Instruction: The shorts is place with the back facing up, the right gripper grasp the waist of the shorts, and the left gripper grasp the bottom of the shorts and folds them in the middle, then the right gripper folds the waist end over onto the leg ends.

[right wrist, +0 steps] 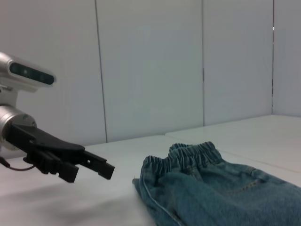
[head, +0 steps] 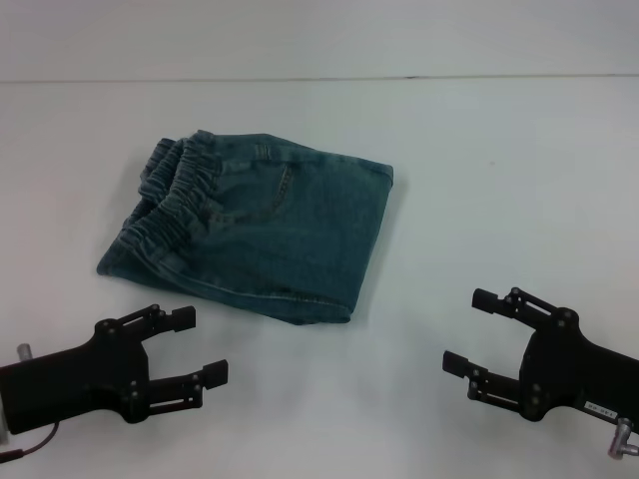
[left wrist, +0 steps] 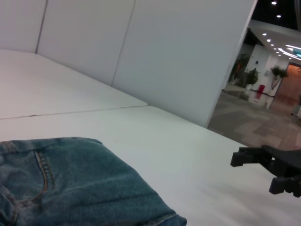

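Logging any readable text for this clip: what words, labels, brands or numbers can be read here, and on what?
None can be read.
Right gripper: a small pale label on its body near the wrist, too small to read.
Shorts: folded denim on the table, no tag or brand showing.
Left gripper: no markings visible.
Hall behind the table, left wrist view: lights and plants only, no legible sign.

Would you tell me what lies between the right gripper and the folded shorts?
Nothing: in the head view only bare white table separates the right gripper from the shorts.
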You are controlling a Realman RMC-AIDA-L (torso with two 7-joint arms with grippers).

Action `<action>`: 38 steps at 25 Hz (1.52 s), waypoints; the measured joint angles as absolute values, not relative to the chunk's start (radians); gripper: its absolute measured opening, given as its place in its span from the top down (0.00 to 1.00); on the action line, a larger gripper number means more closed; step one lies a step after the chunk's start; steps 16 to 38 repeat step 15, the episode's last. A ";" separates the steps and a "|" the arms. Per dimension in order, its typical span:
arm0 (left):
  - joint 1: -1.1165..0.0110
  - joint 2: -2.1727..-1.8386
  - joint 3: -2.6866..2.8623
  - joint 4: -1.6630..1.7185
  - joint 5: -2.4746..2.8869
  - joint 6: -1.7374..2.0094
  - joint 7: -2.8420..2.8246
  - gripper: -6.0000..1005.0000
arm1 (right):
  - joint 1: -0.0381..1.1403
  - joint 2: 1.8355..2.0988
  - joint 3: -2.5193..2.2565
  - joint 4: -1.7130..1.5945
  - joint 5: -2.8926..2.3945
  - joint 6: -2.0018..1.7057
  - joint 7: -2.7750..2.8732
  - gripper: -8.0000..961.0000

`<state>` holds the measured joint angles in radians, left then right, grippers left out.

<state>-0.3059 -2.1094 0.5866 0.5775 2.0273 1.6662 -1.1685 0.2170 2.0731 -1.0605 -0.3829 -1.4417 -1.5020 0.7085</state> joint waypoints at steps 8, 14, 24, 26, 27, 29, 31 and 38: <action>-0.310 -2.109 0.587 0.581 2.043 1.670 -1.175 0.11 | 0.243 2.068 -1.063 -0.387 -1.509 -1.497 0.743 0.12; -0.305 -2.109 0.583 0.585 2.053 1.667 -1.174 0.11 | 0.268 2.069 -1.057 -0.392 -1.565 -1.485 0.775 0.12; -0.305 -2.109 0.583 0.586 2.060 1.666 -1.173 0.11 | 0.268 2.071 -1.056 -0.395 -1.566 -1.485 0.776 0.12; -0.305 -2.109 0.583 0.586 2.060 1.666 -1.173 0.11 | 0.268 2.071 -1.056 -0.395 -1.566 -1.485 0.776 0.12; -0.305 -2.109 0.583 0.586 2.060 1.666 -1.173 0.11 | 0.268 2.071 -1.056 -0.395 -1.566 -1.485 0.776 0.12; -0.305 -2.109 0.583 0.586 2.060 1.666 -1.173 0.11 | 0.268 2.071 -1.056 -0.395 -1.566 -1.485 0.776 0.12; -0.305 -2.109 0.583 0.586 2.060 1.666 -1.173 0.11 | 0.268 2.071 -1.056 -0.395 -1.566 -1.485 0.776 0.12; -0.305 -2.109 0.583 0.586 2.060 1.666 -1.173 0.11 | 0.268 2.071 -1.056 -0.395 -1.566 -1.485 0.776 0.12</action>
